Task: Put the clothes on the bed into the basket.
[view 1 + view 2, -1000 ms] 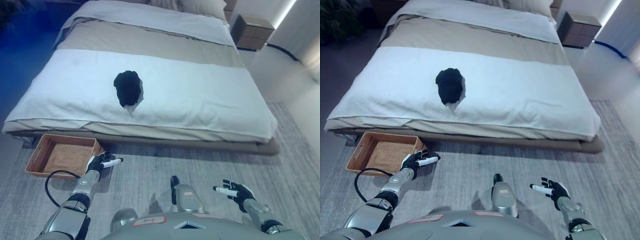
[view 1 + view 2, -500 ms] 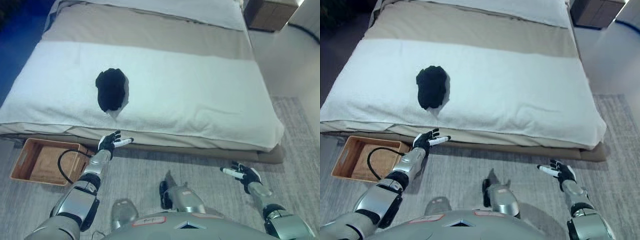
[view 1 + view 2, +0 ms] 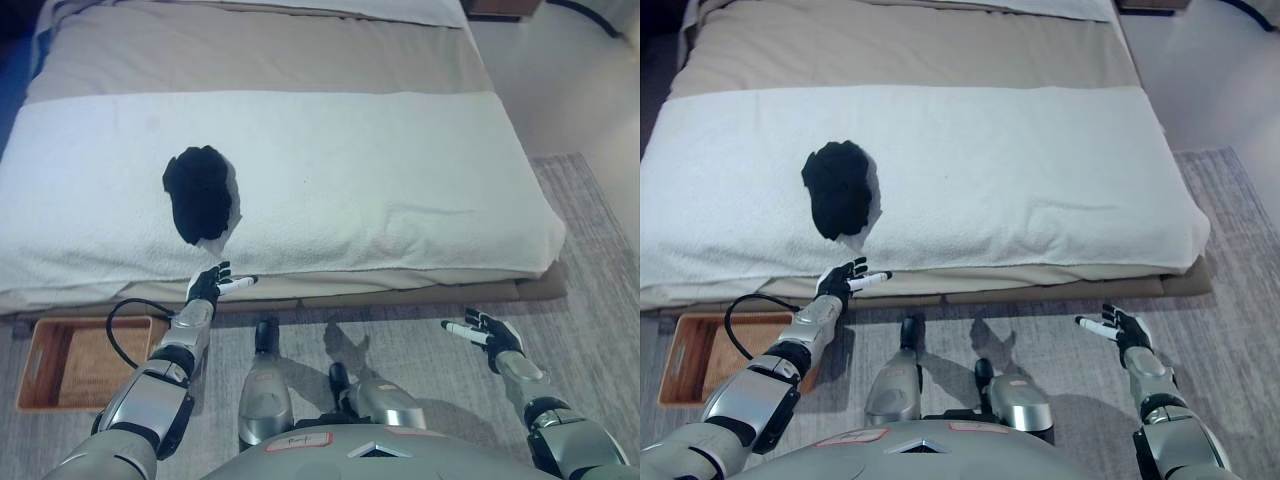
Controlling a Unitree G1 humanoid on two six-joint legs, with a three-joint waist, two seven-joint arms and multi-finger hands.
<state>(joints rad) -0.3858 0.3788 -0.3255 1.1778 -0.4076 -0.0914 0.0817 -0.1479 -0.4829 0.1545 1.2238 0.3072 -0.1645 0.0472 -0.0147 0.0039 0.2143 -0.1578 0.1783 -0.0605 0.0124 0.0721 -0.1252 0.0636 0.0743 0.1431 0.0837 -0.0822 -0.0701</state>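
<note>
A crumpled black garment [image 3: 200, 192] lies on the white blanket of the bed [image 3: 380, 170], near its front edge and left of the middle. My left hand [image 3: 211, 285] hovers open at the bed's front edge, just below the garment and apart from it. Over the grey rug at the right, my right hand [image 3: 487, 332] is open and holds nothing. The woven basket [image 3: 70, 362] stands on the floor at the lower left, partly behind my left arm, and nothing shows in it.
The bed has a beige cover [image 3: 250, 55] behind the white blanket. A grey rug [image 3: 590, 280] runs along the bed's front and right side. Bare floor [image 3: 560, 60] lies to the right of the bed.
The camera has moved closer to the bed, so the garment and basket sit lower in the picture. My left hand has moved from beside the basket to the bed's edge.
</note>
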